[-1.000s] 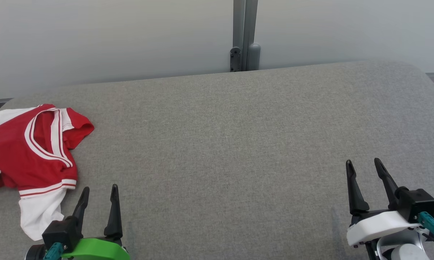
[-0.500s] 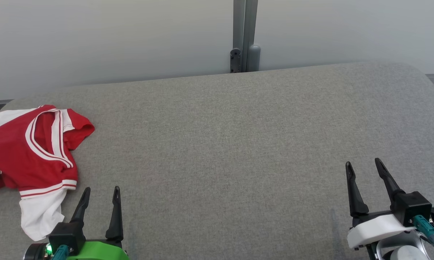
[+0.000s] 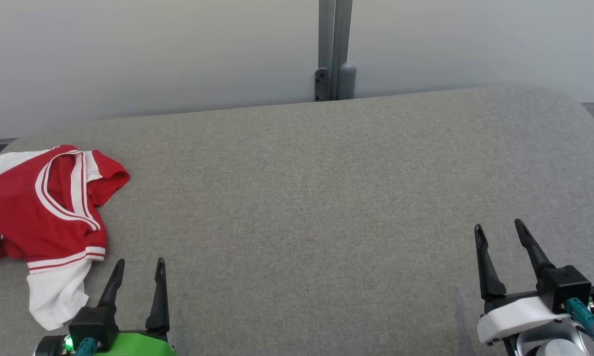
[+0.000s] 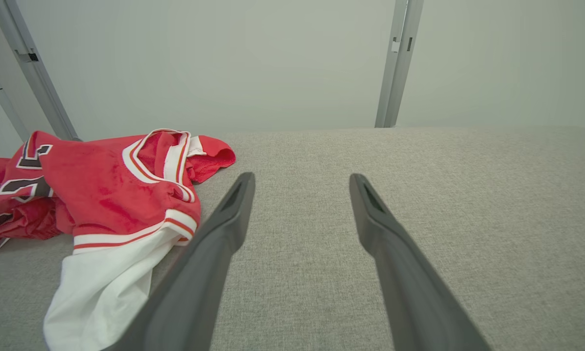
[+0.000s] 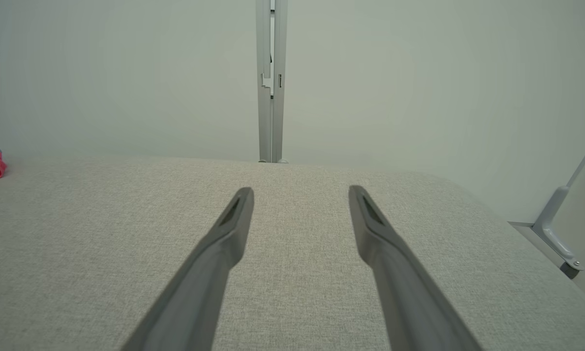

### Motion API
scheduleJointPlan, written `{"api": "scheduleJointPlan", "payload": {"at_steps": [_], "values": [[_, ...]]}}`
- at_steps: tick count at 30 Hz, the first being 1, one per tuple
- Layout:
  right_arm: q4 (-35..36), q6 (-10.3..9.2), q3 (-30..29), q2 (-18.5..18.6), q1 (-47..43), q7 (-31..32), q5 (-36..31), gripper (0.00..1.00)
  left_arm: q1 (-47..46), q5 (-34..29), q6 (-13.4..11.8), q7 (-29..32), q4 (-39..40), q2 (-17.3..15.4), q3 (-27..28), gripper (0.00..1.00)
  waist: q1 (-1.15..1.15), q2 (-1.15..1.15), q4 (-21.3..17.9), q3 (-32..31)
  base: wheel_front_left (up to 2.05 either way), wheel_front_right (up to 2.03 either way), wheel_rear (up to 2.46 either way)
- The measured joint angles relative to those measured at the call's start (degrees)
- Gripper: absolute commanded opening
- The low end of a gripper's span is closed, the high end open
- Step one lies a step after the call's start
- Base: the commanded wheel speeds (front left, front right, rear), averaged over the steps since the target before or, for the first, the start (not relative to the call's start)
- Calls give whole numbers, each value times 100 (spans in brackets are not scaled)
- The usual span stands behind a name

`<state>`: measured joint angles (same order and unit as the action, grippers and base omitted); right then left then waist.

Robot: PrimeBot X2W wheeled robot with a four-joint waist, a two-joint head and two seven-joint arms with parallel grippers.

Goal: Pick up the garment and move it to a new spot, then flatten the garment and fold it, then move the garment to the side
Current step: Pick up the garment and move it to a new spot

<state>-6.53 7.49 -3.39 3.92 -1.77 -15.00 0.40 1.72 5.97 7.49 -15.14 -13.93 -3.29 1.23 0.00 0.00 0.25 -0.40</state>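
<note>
In the last second both arms have merely drawn back a little, the left end effector (image 3: 140, 261) and right end effector (image 3: 498, 225) both wide and empty, while the crumpled red garment (image 3: 44, 207) lies unmoved at the worktop's (image 3: 326, 198) left edge, so the pickup looks not yet begun.

Wide bench (image 3: 326, 198), top covered w/ grey woven fabric, flat, far corners rounded. Texture is even from centre to right; the right end looks slightly cooler in tone.

Lying directly on it at far left: garment (image 3: 34, 207), crumpled, not flat. It's a red jersey w/ white & red striped trim, neck opening facing up. A white panel trails toward the near edge. Dark-outlined lettering shows in part on its left side. It's cut off by the left edge of head view. Left wrist view: red bulk bunched in folds, white part spread flatter, nearer cam.
</note>
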Motion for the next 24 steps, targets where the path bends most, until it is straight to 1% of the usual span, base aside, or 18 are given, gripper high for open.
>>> {"api": "scheduleJointPlan", "payload": {"at_steps": [4,9,14,19,24], "values": [[14,0,-22,14,-23,-2,2,100,-20,10,0,1,1,3,-29,100,0,0,81,0,0,0,0],[37,0,24,11,-74,-4,19,100,-30,35,1,0,14,9,14,100,0,0,332,-29,0,0,0],[9,0,169,-9,-144,-4,47,100,11,34,1,0,14,5,87,100,0,0,761,-83,0,0,0],[-59,0,448,-41,-145,-4,87,100,159,36,2,0,14,-1,233,100,0,0,1268,-151,0,0,0],[-109,1,621,-55,-136,-4,112,100,263,43,2,0,23,-3,243,100,0,0,1742,-227,0,0,0]]}}
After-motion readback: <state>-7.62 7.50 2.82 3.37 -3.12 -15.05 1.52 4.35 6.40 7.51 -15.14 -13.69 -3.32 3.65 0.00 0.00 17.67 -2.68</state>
